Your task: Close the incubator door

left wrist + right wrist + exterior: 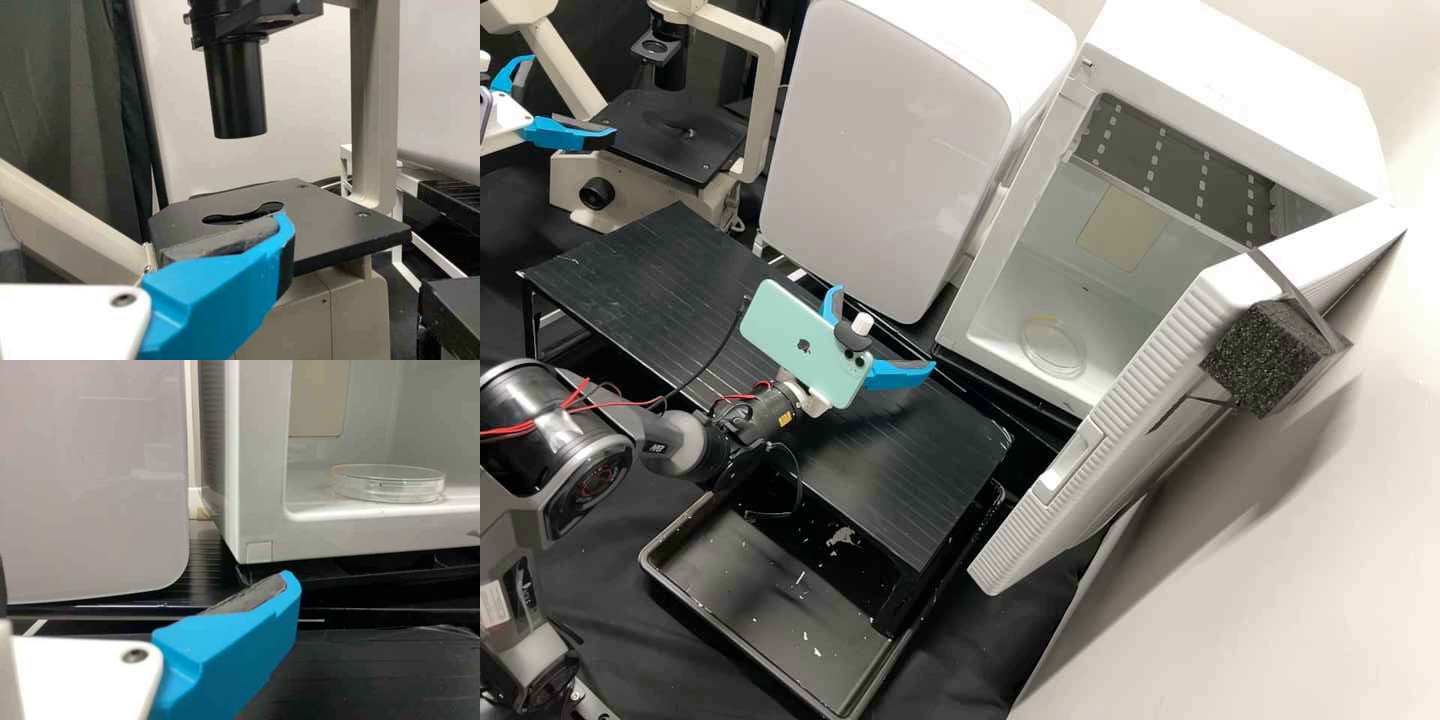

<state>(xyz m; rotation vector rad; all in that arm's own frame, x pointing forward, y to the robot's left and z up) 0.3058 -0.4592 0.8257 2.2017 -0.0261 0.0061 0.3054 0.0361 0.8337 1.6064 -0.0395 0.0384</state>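
Note:
The white incubator (1215,90) stands at the right of the high view with its ribbed door (1120,430) swung wide open. A dish (1052,348) lies inside. My right gripper (883,330), behind a mint phone, is open above the black rack, left of the incubator and apart from the door. In the right wrist view the right gripper (146,585) is in front of the incubator's lower front corner (255,536). Far left, by the microscope, my left gripper (569,96) stands open; the left wrist view shows the left gripper (142,232) before the microscope stage (330,225).
A second white appliance (880,150) stands left of the incubator. The black rack (680,270) spans the bench, with a black tray (670,580) under its near side. A black foam block (1265,355) is on the door's outer side. The microscope (765,100) is at the back left.

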